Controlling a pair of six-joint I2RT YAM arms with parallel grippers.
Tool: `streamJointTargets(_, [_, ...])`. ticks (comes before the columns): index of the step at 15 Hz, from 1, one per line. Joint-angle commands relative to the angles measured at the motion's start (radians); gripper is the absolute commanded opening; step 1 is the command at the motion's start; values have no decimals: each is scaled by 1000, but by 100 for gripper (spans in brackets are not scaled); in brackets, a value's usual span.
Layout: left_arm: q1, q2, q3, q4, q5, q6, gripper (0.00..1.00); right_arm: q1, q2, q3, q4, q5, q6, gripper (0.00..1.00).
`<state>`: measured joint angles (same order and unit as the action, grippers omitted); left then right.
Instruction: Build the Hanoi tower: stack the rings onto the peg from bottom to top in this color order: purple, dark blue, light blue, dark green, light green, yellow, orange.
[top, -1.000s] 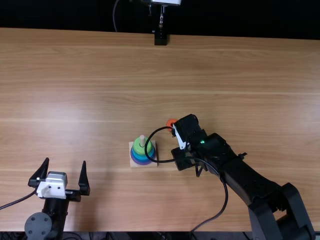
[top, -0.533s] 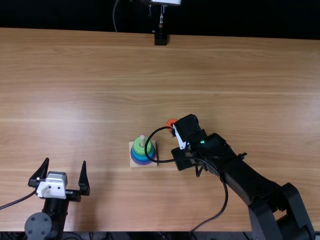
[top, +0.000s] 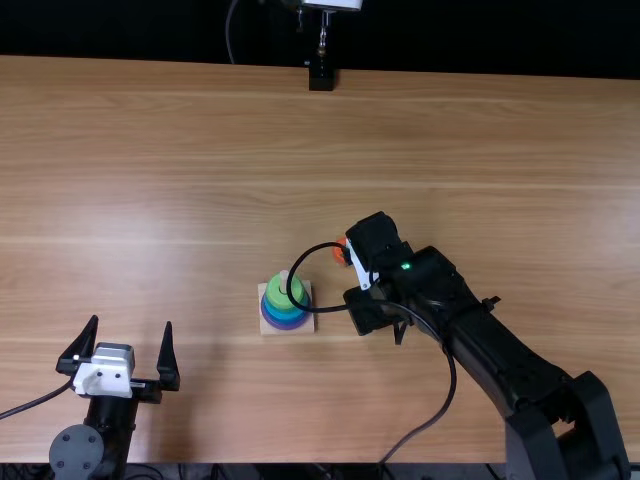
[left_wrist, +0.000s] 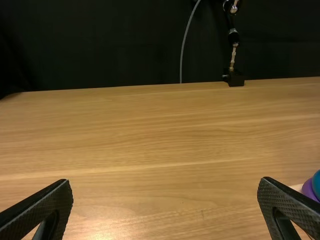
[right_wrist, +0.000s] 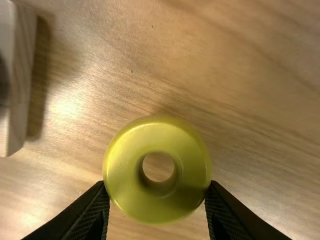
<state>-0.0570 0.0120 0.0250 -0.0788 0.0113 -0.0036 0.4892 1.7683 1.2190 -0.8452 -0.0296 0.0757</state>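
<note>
Between the two fingers of the right gripper (right_wrist: 157, 186), drawn in narrow against its sides, is the yellow ring (right_wrist: 119, 162), its hole facing the wrist camera. Beside the gripper, toward the left arm's side, stands the peg (top: 284, 274) on its pale wooden base (top: 304, 328). Purple (top: 289, 326), dark blue and light blue (top: 286, 313) show low in the stack, with light green (top: 277, 289) on top. Whether dark green sits beneath it, I cannot tell. If so, five rings are done; yellow and then orange are left. The orange ring (top: 339, 251) lies just past the right gripper, on the side away from the table's near edge, partly covered by it.

The right arm (top: 480, 340) slants inward from its base, at the near edge, to the gripper, which points down over the table (top: 200, 150). Its black cable (top: 451, 390) loops across the stack in the top view, and could plausibly get in the way.

Farther out, well apart beyond the stack, the left gripper (top: 132, 323) is empty, fingers spread wide, pointing away from the near edge.
</note>
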Motion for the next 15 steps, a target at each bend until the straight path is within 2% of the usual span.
streamJointTargets(1, [2, -12, -25, -6, 5, 5, 100, -1, 0, 63, -28, 6, -4, 0])
streamJointTargets(9, [2, -12, -25, -6, 5, 5, 100, -5, -38, -15, -63, 7, -2, 0])
streamJointTargets(10, [2, -12, -25, -6, 5, 5, 100, -5, -38, -12, -65, 7, 3, 32])
streamJointTargets(11, [2, -12, -25, -4, 5, 5, 100, -5, -38, -9, -63, 13, 2, 76])
streamJointTargets(12, [2, -12, -25, -6, 5, 5, 100, -6, -38, -7, -60, 13, 3, 100])
streamJointTargets(15, [2, -12, -25, -6, 5, 5, 100, -6, -36, -3, -49, 15, 2, 100])
